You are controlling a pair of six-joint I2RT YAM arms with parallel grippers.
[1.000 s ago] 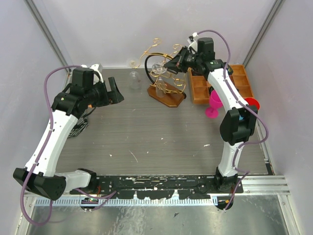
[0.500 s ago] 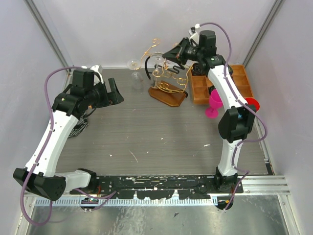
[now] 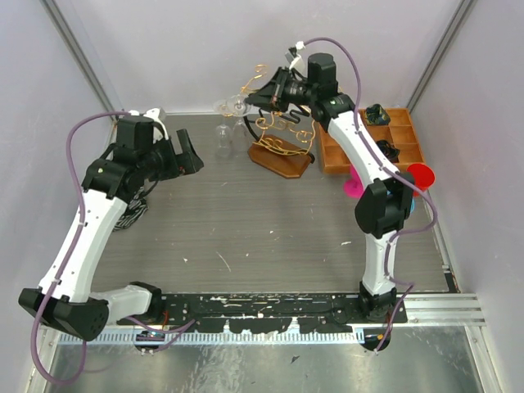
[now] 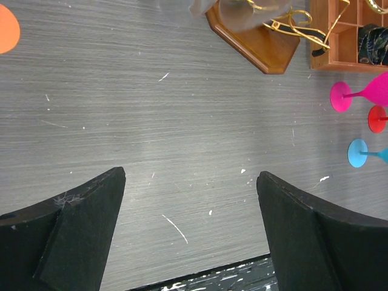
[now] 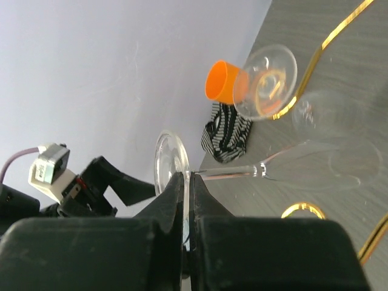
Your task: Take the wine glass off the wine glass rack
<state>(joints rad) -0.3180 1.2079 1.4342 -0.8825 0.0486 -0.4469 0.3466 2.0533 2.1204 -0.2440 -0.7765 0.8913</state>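
The wine glass rack is a gold curly-wire stand on a brown wooden base at the back of the table. My right gripper is at the rack's upper left. It is shut on the round foot of a clear wine glass. In the right wrist view the gripper pinches the foot's rim. The glass lies sideways with its stem pointing right, beside gold wire. My left gripper is open and empty above the table, and its fingers are wide apart.
A second clear glass hangs upside down from the rack's left end. An orange compartmented tray sits to the right, with pink, red and blue glasses beside it. An orange cup and a striped cloth lie at the left.
My right gripper has moved left and up from the rack's middle, carrying the clear glass by its foot. The left arm has shifted slightly, still open.
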